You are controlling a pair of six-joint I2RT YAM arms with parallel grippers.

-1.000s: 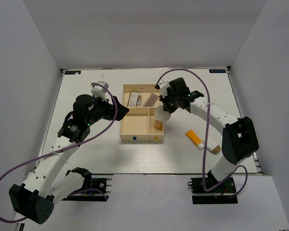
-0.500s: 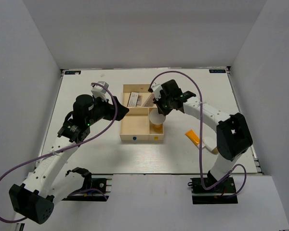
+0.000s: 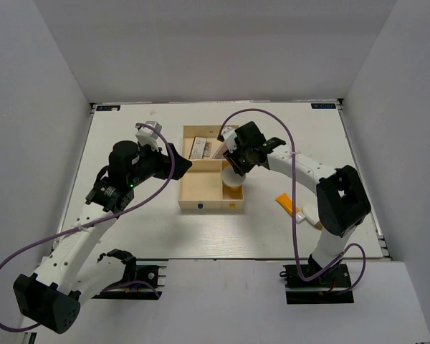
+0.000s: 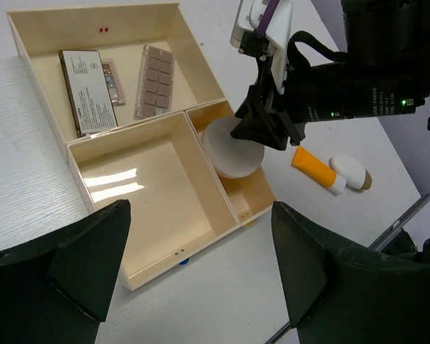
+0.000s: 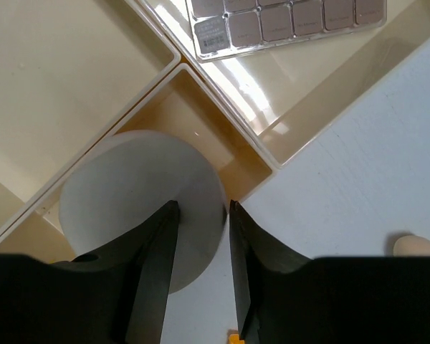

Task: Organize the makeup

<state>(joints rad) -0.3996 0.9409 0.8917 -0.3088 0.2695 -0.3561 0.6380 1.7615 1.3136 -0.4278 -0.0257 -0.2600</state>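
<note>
My right gripper is opening at the rim of the cream round pad and letting it go over the small front-right compartment of the wooden tray. The pad also shows in the left wrist view. Two flat palettes lie in the back compartment. The orange tube and the white brown-capped bottle lie on the table right of the tray. My left gripper is open and empty, hovering at the tray's left side. The peach sponges are hidden.
The large front-left tray compartment holds nothing. White walls enclose the table on three sides. The right arm's purple cable arcs over the table behind the tray.
My right gripper has carried the round pad left and down, from beside the tray's right edge to over the small front-right compartment. The left arm has not moved.
</note>
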